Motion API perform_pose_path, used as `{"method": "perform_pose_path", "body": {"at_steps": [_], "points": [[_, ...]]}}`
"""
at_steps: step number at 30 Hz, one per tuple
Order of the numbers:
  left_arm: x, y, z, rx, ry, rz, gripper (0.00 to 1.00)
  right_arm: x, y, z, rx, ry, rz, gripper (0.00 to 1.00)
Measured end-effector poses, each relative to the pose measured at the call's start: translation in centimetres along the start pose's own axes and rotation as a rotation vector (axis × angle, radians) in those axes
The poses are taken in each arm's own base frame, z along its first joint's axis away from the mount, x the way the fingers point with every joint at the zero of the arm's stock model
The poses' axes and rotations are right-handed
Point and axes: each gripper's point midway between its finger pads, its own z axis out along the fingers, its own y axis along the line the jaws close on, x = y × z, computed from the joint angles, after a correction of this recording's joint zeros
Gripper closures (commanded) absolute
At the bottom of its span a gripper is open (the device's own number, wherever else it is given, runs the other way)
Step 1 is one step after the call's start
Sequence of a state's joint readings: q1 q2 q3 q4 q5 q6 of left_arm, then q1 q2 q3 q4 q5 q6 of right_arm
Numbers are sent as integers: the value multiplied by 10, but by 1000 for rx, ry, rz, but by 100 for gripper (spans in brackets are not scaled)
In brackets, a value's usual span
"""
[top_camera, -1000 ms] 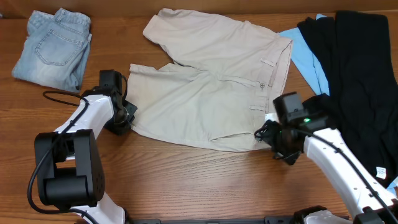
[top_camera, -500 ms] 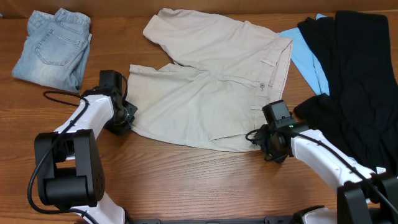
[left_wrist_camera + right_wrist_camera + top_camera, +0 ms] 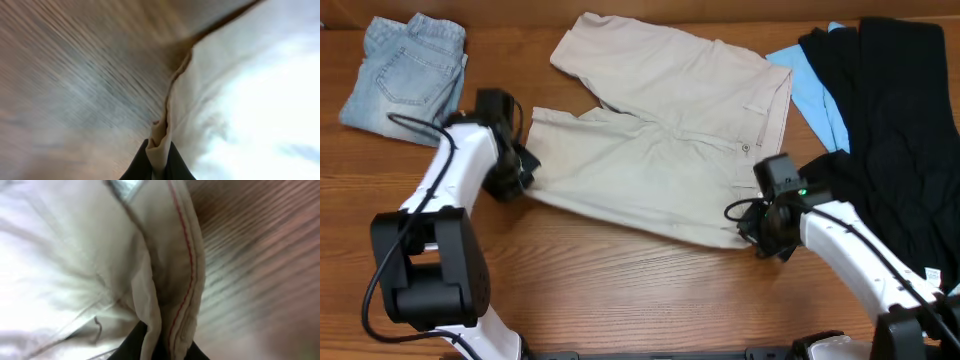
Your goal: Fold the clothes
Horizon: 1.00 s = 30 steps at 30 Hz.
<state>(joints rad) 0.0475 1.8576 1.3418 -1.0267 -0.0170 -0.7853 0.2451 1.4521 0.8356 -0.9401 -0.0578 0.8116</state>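
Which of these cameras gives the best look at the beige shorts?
The overhead view: it shows the beige shorts whole, spread on the table. The left wrist view shows only a blurred cloth edge, the right wrist view only a close-up fold with red stitching.

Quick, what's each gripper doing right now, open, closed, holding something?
Left gripper: closed, pinching the leg edge of the beige shorts.
Right gripper: closed on the same shorts' waistband.

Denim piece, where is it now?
Overhead view, top-left of the table: pale denim piece lies beyond the left gripper, left of the beige shorts.
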Motion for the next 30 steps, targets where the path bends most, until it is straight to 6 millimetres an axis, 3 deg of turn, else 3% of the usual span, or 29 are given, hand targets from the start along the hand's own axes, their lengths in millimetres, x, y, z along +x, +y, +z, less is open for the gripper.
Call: {"method": "perform_pose_path", "body": {"at_steps": [7,10,16,19,24,30], "points": [[-27,-5,-96,27,-62,32,96,-4,26,-77,-41,22,-84,85],[-29,-2,-127,46,-106,35,96,-2,31,-96,-64,17,-99,89],[-23,15,-195,120,-254,61,96,31,30,-125,-115,6,-183,89],[-10,36,-225,134,-317,53,96,54,22,-143,-148,-6,-205,89],[11,59,-246,136,-343,54,96,82,1,-164,-180,-5,-193,87],[11,45,-242,138,-346,92,96,77,-2,-162,-168,-39,-157,87]]}}
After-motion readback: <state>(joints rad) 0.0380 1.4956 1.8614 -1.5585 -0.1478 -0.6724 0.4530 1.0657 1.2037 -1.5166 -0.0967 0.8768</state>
